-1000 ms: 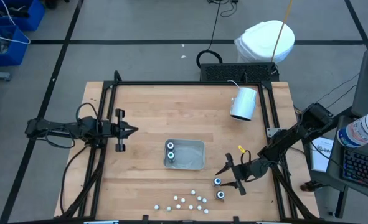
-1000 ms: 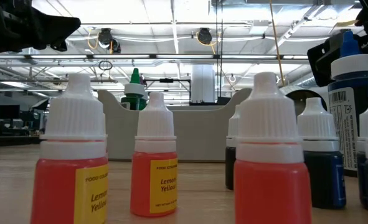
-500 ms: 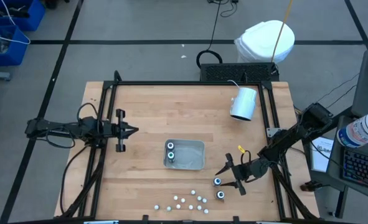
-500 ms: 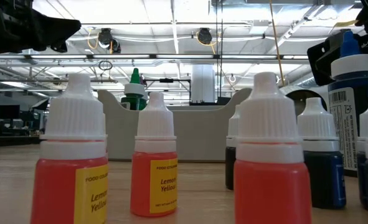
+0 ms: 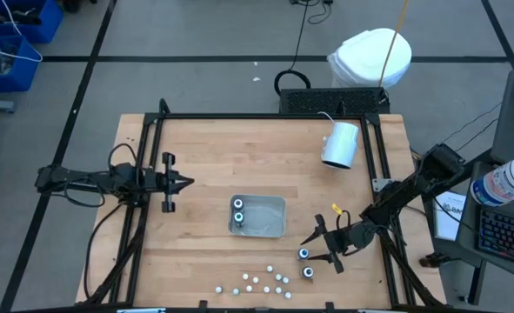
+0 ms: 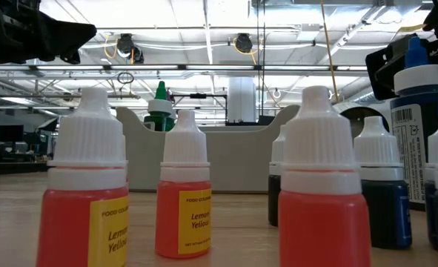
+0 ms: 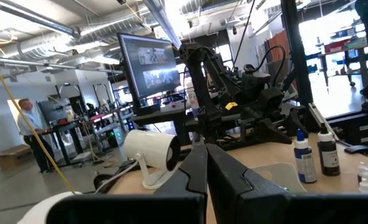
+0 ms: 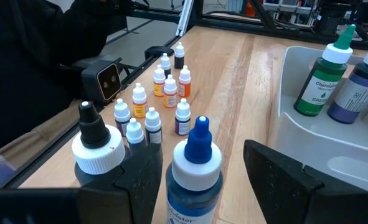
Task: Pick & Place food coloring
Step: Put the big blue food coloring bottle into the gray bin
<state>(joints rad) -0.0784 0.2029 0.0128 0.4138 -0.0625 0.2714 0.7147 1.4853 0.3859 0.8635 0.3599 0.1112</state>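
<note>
Four large food coloring bottles show. A green-capped one and a purple one stand in the grey tray. A blue-capped one stands on the table right of the tray, and a black-tipped one stands just nearer. My right gripper is open, one finger on either side of the blue-capped bottle, with a clear gap at one finger. My left gripper is shut and hovers at the table's left, far from the bottles.
A cluster of small white-capped dropper bottles stands by the near edge, filling the low view. A white cylinder lies at the far right. Black frame rails border the table. Bare wood lies between the left gripper and the tray.
</note>
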